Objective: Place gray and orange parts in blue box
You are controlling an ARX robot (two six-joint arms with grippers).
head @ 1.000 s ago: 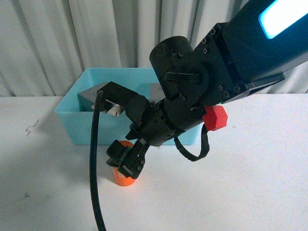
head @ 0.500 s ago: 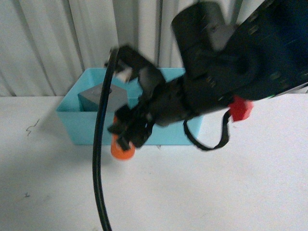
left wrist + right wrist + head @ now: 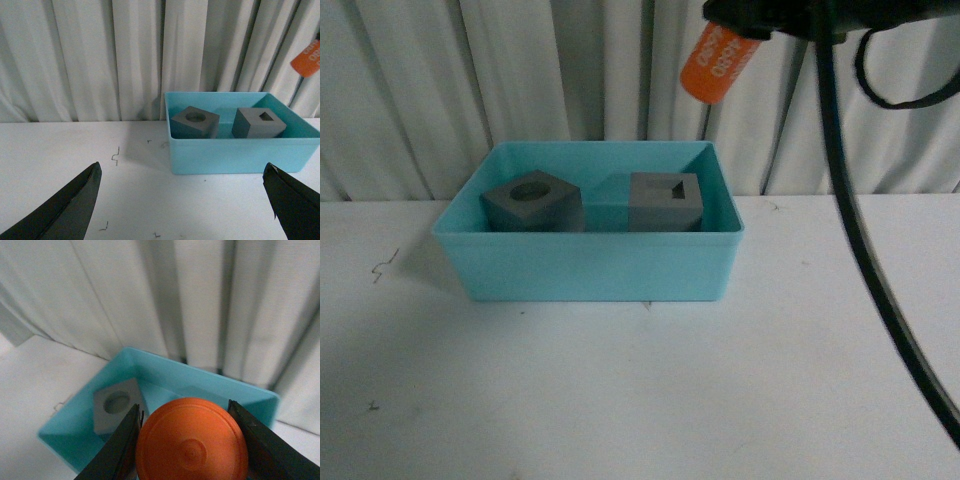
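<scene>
The blue box [image 3: 590,265] stands on the white table at the back. Inside it sit two gray cubes: one with a round recess [image 3: 532,203] on the left and one with a square recess [image 3: 665,200] on the right. My right gripper [image 3: 745,20] is high above the box's right rear, shut on the orange cylinder [image 3: 715,62] printed "4680". In the right wrist view the cylinder's round end [image 3: 192,441] fills the space between the jaws, with the box [image 3: 150,372] below. My left gripper [image 3: 185,205] is open and empty, over the table in front of the box [image 3: 240,150].
White curtains [image 3: 520,70] hang behind the table. A black cable [image 3: 865,250] runs down the right side of the front view. Small dark marks [image 3: 385,265] lie on the table left of the box.
My right gripper has lifted the orange cylinder off the table in front of the box and carried it up and to the right, high above the box.
</scene>
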